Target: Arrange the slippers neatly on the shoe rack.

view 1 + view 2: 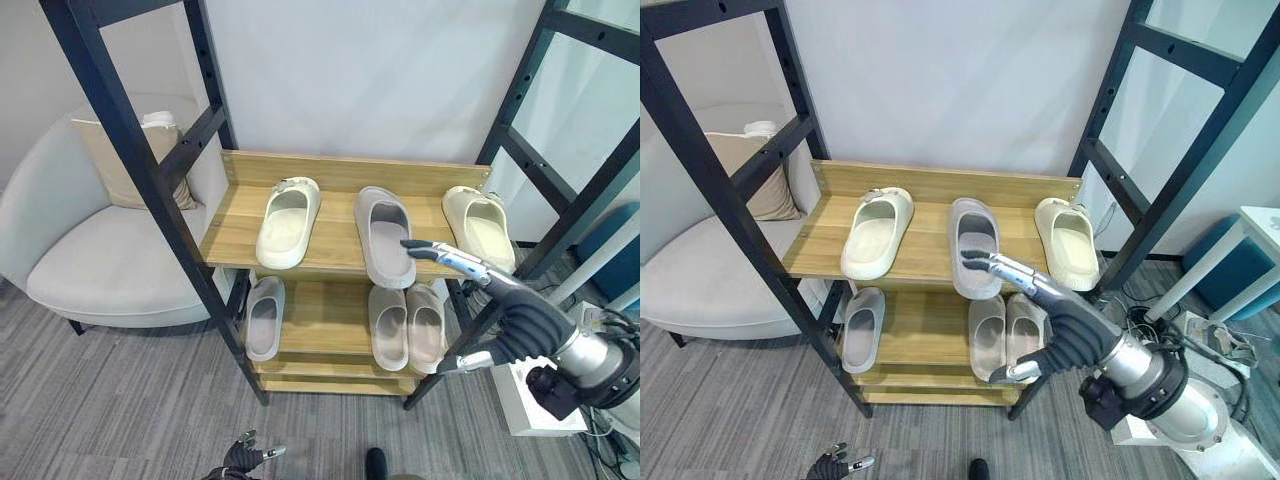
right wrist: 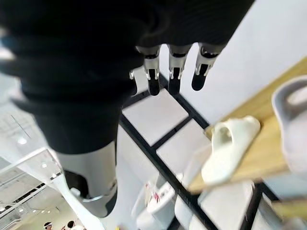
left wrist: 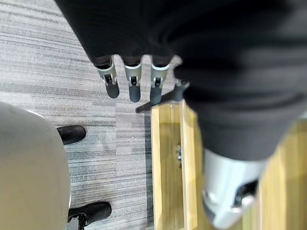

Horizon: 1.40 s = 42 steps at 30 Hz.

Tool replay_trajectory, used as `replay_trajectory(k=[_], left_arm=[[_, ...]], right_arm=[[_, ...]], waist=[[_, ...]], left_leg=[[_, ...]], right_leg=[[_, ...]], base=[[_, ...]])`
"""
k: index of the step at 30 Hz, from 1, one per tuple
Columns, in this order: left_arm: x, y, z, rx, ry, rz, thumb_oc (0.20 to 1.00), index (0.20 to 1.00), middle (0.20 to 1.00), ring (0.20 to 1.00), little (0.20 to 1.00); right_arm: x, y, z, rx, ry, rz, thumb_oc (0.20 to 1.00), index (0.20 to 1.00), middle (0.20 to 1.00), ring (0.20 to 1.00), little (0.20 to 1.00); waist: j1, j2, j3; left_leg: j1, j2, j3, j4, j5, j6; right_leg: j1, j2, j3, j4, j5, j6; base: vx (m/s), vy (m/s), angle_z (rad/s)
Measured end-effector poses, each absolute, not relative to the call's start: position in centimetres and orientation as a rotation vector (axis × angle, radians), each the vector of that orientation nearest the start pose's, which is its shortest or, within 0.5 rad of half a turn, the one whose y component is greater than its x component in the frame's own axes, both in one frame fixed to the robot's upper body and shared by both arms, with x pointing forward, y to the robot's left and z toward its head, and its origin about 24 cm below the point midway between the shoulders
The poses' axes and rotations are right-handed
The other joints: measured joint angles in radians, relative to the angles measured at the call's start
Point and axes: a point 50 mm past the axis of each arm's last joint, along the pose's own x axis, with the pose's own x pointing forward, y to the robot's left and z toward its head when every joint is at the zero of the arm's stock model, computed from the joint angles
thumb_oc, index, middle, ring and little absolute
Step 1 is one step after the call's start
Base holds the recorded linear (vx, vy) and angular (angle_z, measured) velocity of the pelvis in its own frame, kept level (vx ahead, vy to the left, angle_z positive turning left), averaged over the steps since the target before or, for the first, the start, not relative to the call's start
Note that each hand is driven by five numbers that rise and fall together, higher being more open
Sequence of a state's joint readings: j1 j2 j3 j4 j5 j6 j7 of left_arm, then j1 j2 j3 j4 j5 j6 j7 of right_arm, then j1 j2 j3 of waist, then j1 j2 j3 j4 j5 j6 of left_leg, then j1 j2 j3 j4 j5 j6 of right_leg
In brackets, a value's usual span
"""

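The right hand [image 1: 1060,325] hung before the shoe rack [image 1: 340,172], fingers straight, empty, by the grey slipper [image 1: 384,235] jutting over the shelf edge, likely needing a push back. Left hand [image 1: 243,457] idled low, relaxed.

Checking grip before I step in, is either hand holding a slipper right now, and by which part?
Nothing is held. The right hand hovers open over the grey foam slipper; the left hand hangs low, empty.
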<state>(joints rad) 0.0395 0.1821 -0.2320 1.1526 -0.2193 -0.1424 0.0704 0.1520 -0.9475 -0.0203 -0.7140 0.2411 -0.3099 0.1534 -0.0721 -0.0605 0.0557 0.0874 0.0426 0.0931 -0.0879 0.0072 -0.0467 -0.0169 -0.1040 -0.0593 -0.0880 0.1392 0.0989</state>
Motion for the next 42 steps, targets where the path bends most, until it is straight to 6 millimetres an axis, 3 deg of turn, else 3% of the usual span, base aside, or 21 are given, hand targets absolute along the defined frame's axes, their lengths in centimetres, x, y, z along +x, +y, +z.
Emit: replay_trajectory(k=[3, 7, 10, 17, 24, 33, 34, 35, 37, 42], left_arm=[[9.7, 19.7, -16.1, 0.124, 1.063, 0.094, 1.0, 1.0, 1.0, 1.0, 1.0], [9.8, 19.7, -16.1, 0.125, 1.059, 0.092, 1.0, 1.0, 1.0, 1.0, 1.0], [10.1, 19.7, -16.0, 0.127, 1.048, 0.089, 1.0, 1.0, 1.0, 1.0, 1.0], [11.0, 19.7, -15.6, 0.111, 1.014, 0.092, 1.0, 1.0, 1.0, 1.0, 1.0], [11.7, 20.0, -15.4, 0.094, 0.992, 0.113, 1.0, 1.0, 1.0, 1.0, 1.0], [13.2, 20.4, -14.5, 0.068, 0.917, 0.131, 1.0, 1.0, 1.0, 1.0, 1.0], [13.4, 20.6, -14.4, 0.073, 0.912, 0.133, 1.0, 1.0, 1.0, 1.0, 1.0], [13.9, 21.1, -14.2, 0.087, 0.898, 0.136, 1.0, 1.0, 1.0, 1.0, 1.0], [14.4, 21.4, -14.0, 0.072, 0.889, 0.154, 1.0, 1.0, 1.0, 1.0, 1.0], [13.7, 22.1, -14.2, 0.084, 0.912, 0.174, 1.0, 1.0, 1.0, 1.0, 1.0]], right_arm=[[18.0, -16.8, 22.1, -0.646, -0.81, 0.587, 1.0, 1.0, 1.0, 1.0, 1.0], [19.9, -17.5, 22.4, -0.658, -0.845, 0.466, 1.0, 1.0, 1.0, 1.0, 1.0], [23.0, -18.4, 21.1, -0.709, -0.77, 0.338, 1.0, 1.0, 1.0, 1.0, 1.0], [28.2, -20.2, 17.3, -0.823, -0.546, 0.138, 1.0, 1.0, 1.0, 1.0, 1.0], [30.3, -19.9, 15.6, -0.818, -0.462, 0.079, 1.0, 1.0, 1.0, 1.0, 1.0], [33.2, -19.3, 17.3, -0.875, -0.47, 0.053, 1.0, 1.0, 1.0, 1.0, 1.0], [33.8, -18.9, 18.0, -0.884, -0.489, 0.051, 1.0, 1.0, 1.0, 1.0, 1.0], [34.4, -18.6, 20.0, -0.904, -0.544, 0.038, 1.0, 1.0, 1.0, 1.0, 1.0], [35.1, -19.3, 21.5, -0.929, -0.558, -0.01, 1.0, 1.0, 1.0, 1.0, 1.0], [35.2, -19.8, 21.4, -0.933, -0.539, -0.029, 1.0, 1.0, 1.0, 1.0, 1.0]], waist=[[0.008, 0.008, -0.004], [0.019, 0.006, -0.005], [0.034, -0.003, -0.003], [0.084, -0.008, 0.012], [0.114, -0.016, 0.047], [0.139, -0.009, 0.136], [0.139, -0.008, 0.146], [0.141, -0.009, 0.171], [0.145, -0.007, 0.199], [0.156, -0.006, 0.201]], left_leg=[[0.0, 0.002, -0.002, 0.0, 0.006, 0.001], [0.003, 0.003, -0.003, 0.0, 0.006, 0.002], [0.003, 0.003, -0.007, 0.0, 0.006, 0.002], [-0.003, 0.002, -0.028, 0.0, 0.008, 0.004], [-0.014, 0.002, -0.048, 0.001, 0.021, 0.002], [-0.056, 0.002, -0.058, 0.007, 0.039, 0.0], [-0.063, 0.002, -0.057, 0.007, 0.039, -0.001], [-0.08, 0.001, -0.056, 0.007, 0.047, -0.004], [-0.093, 0.002, -0.059, 0.007, 0.052, -0.003], [-0.1, 0.004, -0.06, 0.007, 0.051, -0.003]], right_leg=[[0.002, 0.003, -0.002, 0.0, -0.001, 0.001], [0.006, 0.003, -0.004, 0.0, -0.002, 0.001], [0.008, 0.003, -0.012, 0.0, -0.002, 0.001], [0.013, 0.0, -0.028, 0.0, -0.004, 0.001], [0.009, -0.002, -0.049, 0.0, -0.005, 0.001], [-0.027, 0.001, -0.059, 0.0, 0.014, -0.014], [-0.035, 0.002, -0.057, 0.0, 0.015, -0.014], [-0.056, 0.001, -0.055, 0.001, 0.019, -0.008], [-0.064, 0.003, -0.058, 0.002, 0.028, -0.019], [-0.072, 0.006, -0.056, 0.005, 0.029, -0.021]], base=[[0.0, 0.0, 0.0], [0.0, 0.0, 0.0], [0.01, 0.011, 0.04], [0.01, 0.013, 0.08], [-0.01, 0.006, 0.09], [-0.07, -0.006, 0.04], [-0.06, 0.001, -0.09], [-0.04, 0.007, -0.07], [-0.04, 0.011, 0.07], [0.04, 0.004, 0.0]])
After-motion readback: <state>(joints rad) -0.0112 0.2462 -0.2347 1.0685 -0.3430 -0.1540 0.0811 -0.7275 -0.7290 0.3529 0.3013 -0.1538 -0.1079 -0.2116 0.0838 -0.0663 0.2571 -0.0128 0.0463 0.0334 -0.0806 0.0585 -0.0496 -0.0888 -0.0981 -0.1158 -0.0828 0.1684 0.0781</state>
